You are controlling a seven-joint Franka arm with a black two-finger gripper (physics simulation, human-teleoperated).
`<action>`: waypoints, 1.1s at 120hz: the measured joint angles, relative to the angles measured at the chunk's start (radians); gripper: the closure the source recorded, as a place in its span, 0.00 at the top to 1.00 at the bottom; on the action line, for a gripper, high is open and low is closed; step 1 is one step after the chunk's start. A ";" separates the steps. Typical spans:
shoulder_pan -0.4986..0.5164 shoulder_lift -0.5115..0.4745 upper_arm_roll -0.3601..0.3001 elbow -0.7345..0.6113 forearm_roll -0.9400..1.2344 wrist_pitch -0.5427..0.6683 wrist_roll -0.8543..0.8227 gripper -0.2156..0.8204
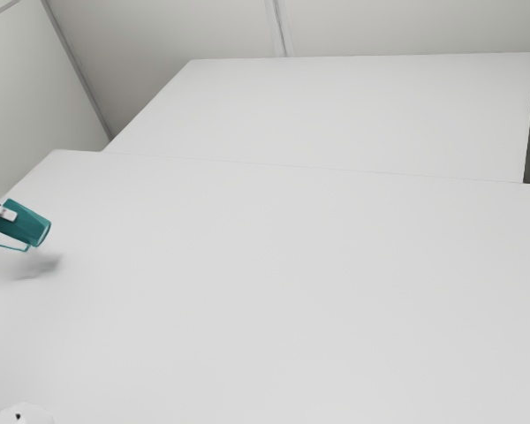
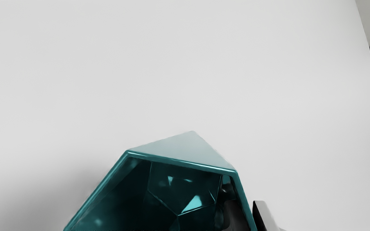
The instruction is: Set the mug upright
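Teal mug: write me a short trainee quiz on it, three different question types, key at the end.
1. Multiple choice: how does the claw grip the mug?
a) both fingers on the handle
b) one finger inside, one outside, the wall between them
c) both fingers outside, on opposite sides
2. True or false: the mug is upright.
3. Fill in: on the table, below the raised mug, falls a dark ____.

Key: 1. b; 2. false; 3. shadow

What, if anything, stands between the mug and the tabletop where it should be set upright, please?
Nothing visible stands in the way: the claw holds the tilted mug by its wall above the white table, and a shadow falls on the surface below.
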 joint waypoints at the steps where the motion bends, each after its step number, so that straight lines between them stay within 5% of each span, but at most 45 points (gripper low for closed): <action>1: -0.007 -0.013 0.000 -0.010 0.007 0.000 -0.001 0.05; 20: -0.155 -0.196 0.010 -0.158 0.146 0.041 -0.044 0.04; 41: -0.459 -0.385 0.228 -0.378 0.217 0.158 -0.095 0.04; 68: -0.700 -0.523 0.252 -0.609 0.354 0.424 -0.215 0.04; 97: -0.798 -0.651 0.236 -0.887 0.502 0.744 -0.396 0.03; 132: -0.836 -0.637 0.196 -0.998 0.564 0.977 -0.587 0.03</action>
